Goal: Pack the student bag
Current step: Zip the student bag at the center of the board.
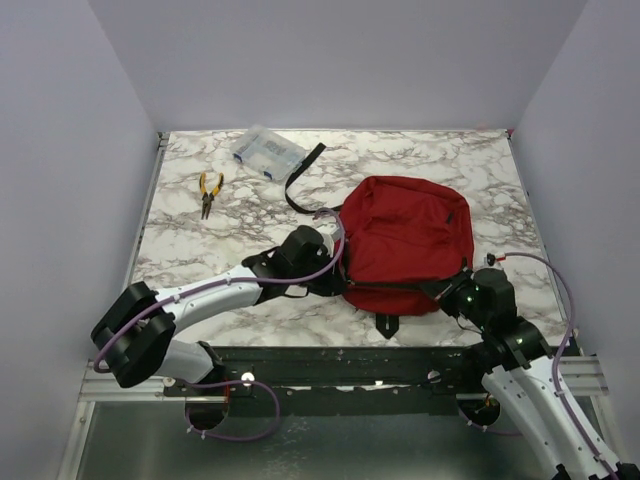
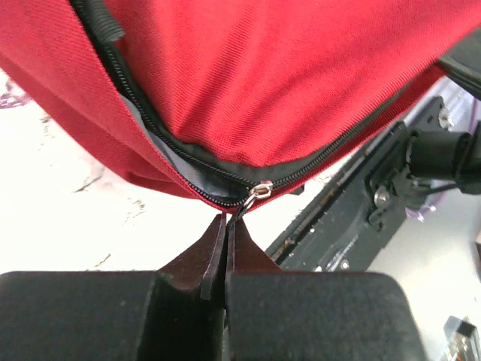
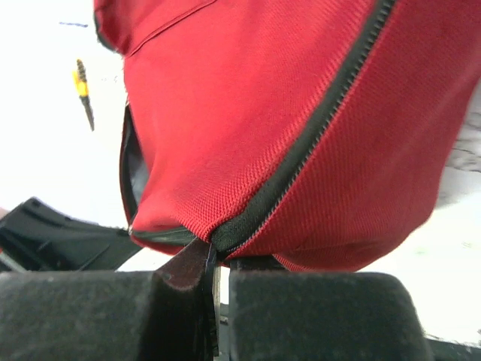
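The student bag (image 1: 405, 240) lies on the desk (image 1: 450, 160), zip partly undone; its inside is hidden from me. My left pincer (image 2: 227, 224) is pressed together on the zip pull (image 2: 255, 194) at the bag's near-left edge. My right pincer (image 3: 214, 256) pinches its near-right corner, tips half buried in fabric. Pliers (image 1: 208, 192) and a clear box (image 1: 266, 152) lie beyond its far-left side.

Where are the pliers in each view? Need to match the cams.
Top external: pliers sit upper left, to the left of the bag.
Left wrist: not in it; the bag fills the top of the picture.
Right wrist: near the upper left edge, small and blurred with yellow handles, beyond the bag.
Shared landmark: the red bag, seen in all three.
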Robot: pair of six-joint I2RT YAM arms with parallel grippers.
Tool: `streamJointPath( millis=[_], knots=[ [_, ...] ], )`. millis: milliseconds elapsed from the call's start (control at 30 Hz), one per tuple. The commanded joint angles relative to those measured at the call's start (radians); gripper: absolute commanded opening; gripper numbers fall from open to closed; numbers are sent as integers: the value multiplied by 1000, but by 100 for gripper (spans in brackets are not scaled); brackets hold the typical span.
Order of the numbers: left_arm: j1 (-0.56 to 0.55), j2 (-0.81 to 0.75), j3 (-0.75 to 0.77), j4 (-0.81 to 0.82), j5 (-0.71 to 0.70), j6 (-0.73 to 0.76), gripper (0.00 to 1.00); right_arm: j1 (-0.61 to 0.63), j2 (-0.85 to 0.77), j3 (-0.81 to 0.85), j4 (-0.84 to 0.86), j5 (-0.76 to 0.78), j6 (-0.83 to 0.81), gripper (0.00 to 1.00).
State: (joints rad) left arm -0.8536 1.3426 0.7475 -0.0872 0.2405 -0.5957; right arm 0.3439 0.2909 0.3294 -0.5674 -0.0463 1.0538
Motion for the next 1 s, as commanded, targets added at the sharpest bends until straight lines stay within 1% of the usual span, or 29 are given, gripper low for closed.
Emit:
streamJointPath(
  millis=[0,33,67,133,167,233,267,367,433,633,700,800,833,900,967],
  knots=[
    [4,48,56,13,143,43,0,-10,81,102,-141,222,17,1],
    [-3,64,69,37,180,31,0,-10,92,118,-144,202,2,2],
    [-14,83,87,59,213,20,0,-10,105,135,-148,180,-13,6],
    [-36,115,123,79,249,-2,0,-10,121,189,-193,139,-30,23],
    [-48,128,141,82,261,-11,0,-10,129,216,-212,106,-37,34],
    [-74,153,171,94,280,-22,0,-10,159,248,-254,54,-42,51],
    [-82,165,182,111,286,-26,0,-10,173,257,-282,18,-34,55],
    [-103,205,214,122,317,-39,0,-10,209,257,-337,-77,16,61],
    [-115,222,223,137,336,-51,0,-10,217,239,-346,-129,59,62],
    [-155,249,234,173,340,-76,0,-10,208,219,-363,-128,138,63],
    [-159,244,226,180,332,-87,0,-10,214,246,-394,-129,124,64],
    [-157,235,218,186,319,-74,0,-10,238,314,-474,-71,52,70],
    [-155,236,219,186,322,-72,0,-10,253,339,-488,-64,16,75],
    [-149,233,216,185,326,-73,0,-10,282,376,-513,-79,-40,79],
    [-149,226,213,188,319,-70,0,-9,285,376,-535,-107,-21,80]
  ],
)
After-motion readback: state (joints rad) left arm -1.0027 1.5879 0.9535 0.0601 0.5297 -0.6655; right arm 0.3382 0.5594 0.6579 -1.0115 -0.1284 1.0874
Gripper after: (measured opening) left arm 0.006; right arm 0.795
